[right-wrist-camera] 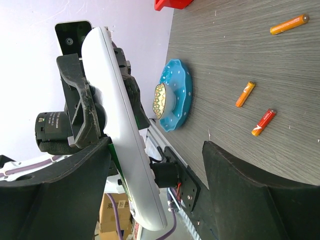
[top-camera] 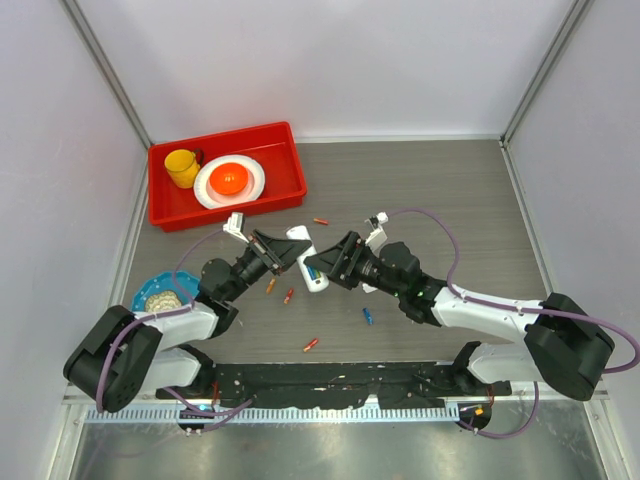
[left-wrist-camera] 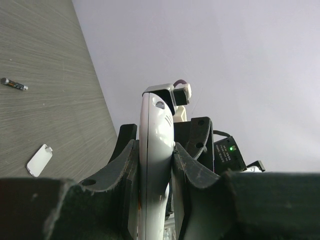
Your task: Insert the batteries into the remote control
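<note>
Nearest batteries: an orange-red battery (top-camera: 310, 345) lay on the surface (top-camera: 450, 200) closest to the arm bases. A blue battery (top-camera: 367, 316) lay just beyond it to the right.
Dish: a blue dish (top-camera: 160, 293) sat beside the left arm and held something pale and bumpy.
Orange and red batteries: an orange battery and a red battery lay near each other, just left of the end effectors.
Left end effector: the left end effector (top-camera: 288, 250) was clamped tight on the remote (top-camera: 308, 262), its fingers (left-wrist-camera: 192, 165) pressed against both faces.
Remote: white, held on edge above the middle of the surface, between the two arms.
Right end effector: the right end effector (top-camera: 325, 266) had its jaws spread wide around the remote's free end. One finger was just beside the remote and the other well apart, so there was no grip.
Cover: a small white cover (left-wrist-camera: 39, 160) lay flat on the surface, with a dark battery (left-wrist-camera: 13, 84) beyond it.
Orange battery: an orange battery (top-camera: 321, 221) lay past the remote.
Bin: a red bin (top-camera: 283, 140) stood at the far left and held a yellow cup (top-camera: 182, 167) and a white plate (top-camera: 205, 190) with a round orange thing on it.
</note>
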